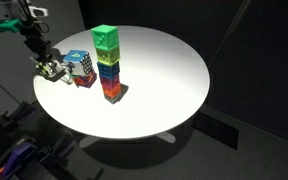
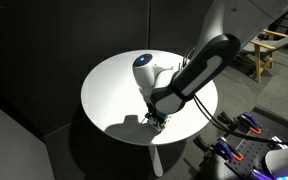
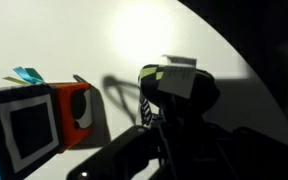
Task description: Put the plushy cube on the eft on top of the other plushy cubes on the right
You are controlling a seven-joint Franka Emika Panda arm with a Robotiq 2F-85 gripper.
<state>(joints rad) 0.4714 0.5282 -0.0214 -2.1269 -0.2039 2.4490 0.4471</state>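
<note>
White round table (image 1: 174, 70), plushy cube (image 3: 170, 88) dark in wrist-view shadow, jaws a silhouette, grip impossible to tell.

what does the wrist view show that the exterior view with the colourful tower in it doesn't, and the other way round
Only the wrist view: a close look at the short block, with a black square in a white frame on one face and a red face beside it. It also shows the small plushy cube with its yellowish marks; whether it is held cannot be told.
Only the exterior view: the tall multicoloured tower with its green top, and the whole round white table.
Both: the short block, the table and the gripper.
</note>
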